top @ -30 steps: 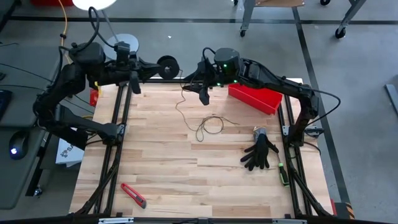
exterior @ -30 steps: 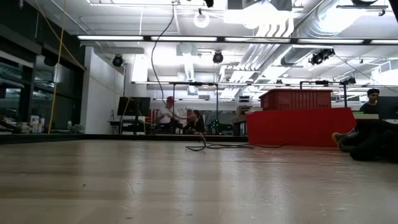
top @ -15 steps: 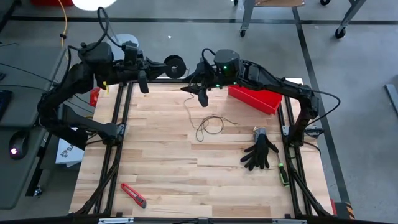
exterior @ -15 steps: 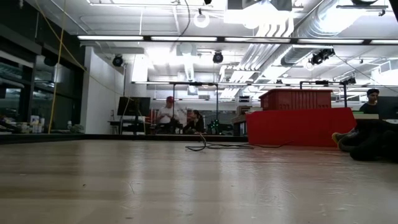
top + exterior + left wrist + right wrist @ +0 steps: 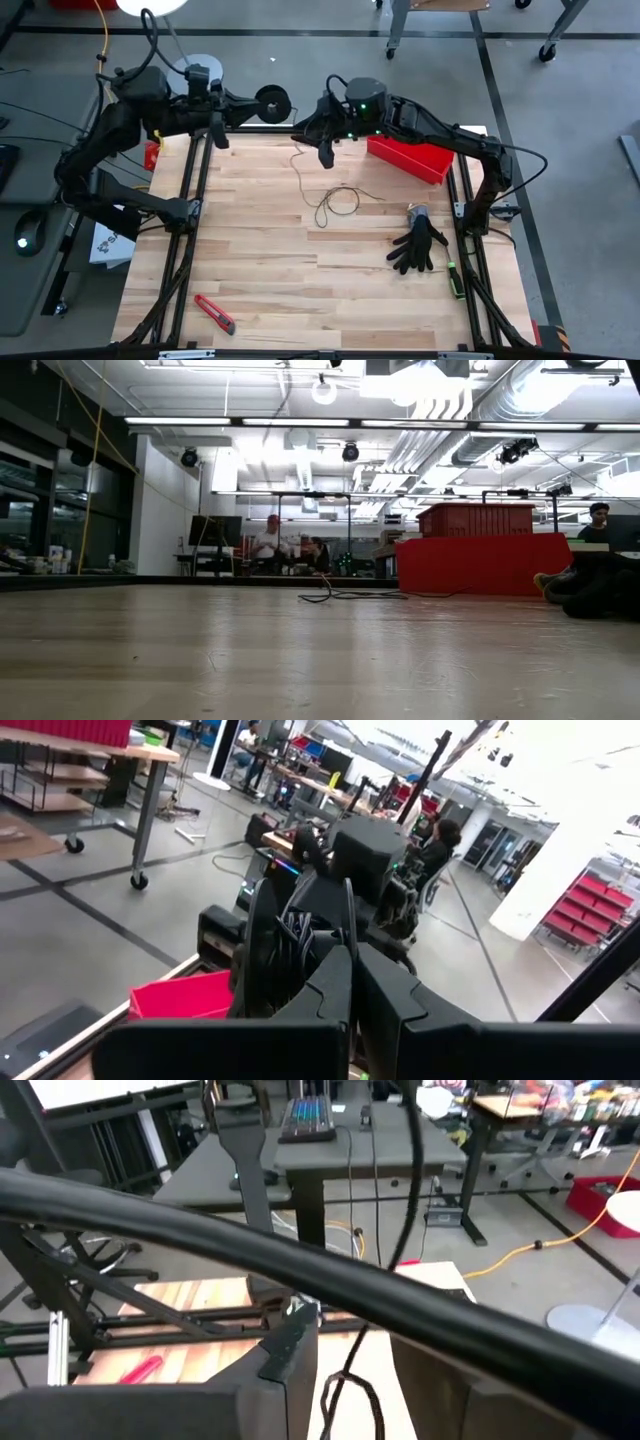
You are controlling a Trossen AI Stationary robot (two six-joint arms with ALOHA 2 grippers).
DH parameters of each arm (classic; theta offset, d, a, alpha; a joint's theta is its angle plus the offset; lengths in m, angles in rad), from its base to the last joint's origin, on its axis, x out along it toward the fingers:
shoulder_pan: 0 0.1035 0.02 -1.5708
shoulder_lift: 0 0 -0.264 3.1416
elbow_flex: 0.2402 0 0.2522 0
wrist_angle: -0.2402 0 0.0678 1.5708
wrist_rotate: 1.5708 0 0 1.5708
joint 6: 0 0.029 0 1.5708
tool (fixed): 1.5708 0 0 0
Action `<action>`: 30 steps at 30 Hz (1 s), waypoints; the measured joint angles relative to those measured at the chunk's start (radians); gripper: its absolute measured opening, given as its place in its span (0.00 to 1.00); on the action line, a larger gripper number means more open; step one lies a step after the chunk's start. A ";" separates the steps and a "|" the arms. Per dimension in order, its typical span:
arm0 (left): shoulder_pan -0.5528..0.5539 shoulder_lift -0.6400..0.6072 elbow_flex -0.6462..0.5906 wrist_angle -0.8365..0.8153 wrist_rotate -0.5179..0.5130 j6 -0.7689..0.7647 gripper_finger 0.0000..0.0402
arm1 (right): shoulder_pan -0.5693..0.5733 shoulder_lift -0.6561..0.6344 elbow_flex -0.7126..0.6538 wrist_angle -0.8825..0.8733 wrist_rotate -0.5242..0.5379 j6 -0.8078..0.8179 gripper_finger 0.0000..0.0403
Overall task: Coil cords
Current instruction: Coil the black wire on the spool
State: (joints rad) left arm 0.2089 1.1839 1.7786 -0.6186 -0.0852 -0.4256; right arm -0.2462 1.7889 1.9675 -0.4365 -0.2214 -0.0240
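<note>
My left gripper (image 5: 252,102) is beyond the table's far edge, shut on the small round black spool (image 5: 272,100), which shows edge-on in the left wrist view (image 5: 292,942). The thin dark cord (image 5: 300,172) runs from near my right gripper (image 5: 325,150) down to a loose loop (image 5: 337,201) lying on the wood; the loop also shows in the low view (image 5: 330,596). My right gripper is open above the table's far middle. In its wrist view the cord (image 5: 347,1370) shows in the gap between its fingers; I cannot tell whether it touches them. My left gripper pinches the spool between its two fingers (image 5: 338,982), which reach its near rim (image 5: 300,970) level from the table's left side. The spool stands on edge, lifted clear, with cord wound in its groove (image 5: 296,932).
A red bin (image 5: 410,157) stands at the far right. A black glove (image 5: 416,245) lies at the right, and a red cutter (image 5: 214,313) at the near left. A thick black cable (image 5: 300,1265) crosses the right wrist view. Bare wood lies in the table's middle and near part.
My left gripper has carried the spool a little toward the table's right and back again toward the left, held clear the whole time. My right gripper has barely moved.
</note>
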 joint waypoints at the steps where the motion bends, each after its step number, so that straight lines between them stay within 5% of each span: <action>1: 0.000 0.000 0.000 0.000 -0.002 -0.008 0.00 | 0.000 0.000 0.000 0.004 0.000 0.001 0.29; 9: 0.000 0.002 0.000 0.003 -0.005 -0.008 0.00 | 0.000 0.000 0.000 0.009 0.020 0.000 0.28; 17: 0.000 -0.002 0.000 -0.016 -0.016 0.011 0.00 | 0.000 0.000 0.000 0.011 0.062 -0.010 0.12; 30: 0.003 -0.005 0.000 -0.023 -0.030 0.011 0.00 | 0.000 0.000 0.002 0.023 0.045 -0.001 0.01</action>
State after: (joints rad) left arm 0.2123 1.1786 1.7786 -0.6418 -0.1150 -0.4149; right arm -0.2459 1.7885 1.9690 -0.4137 -0.1769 -0.0252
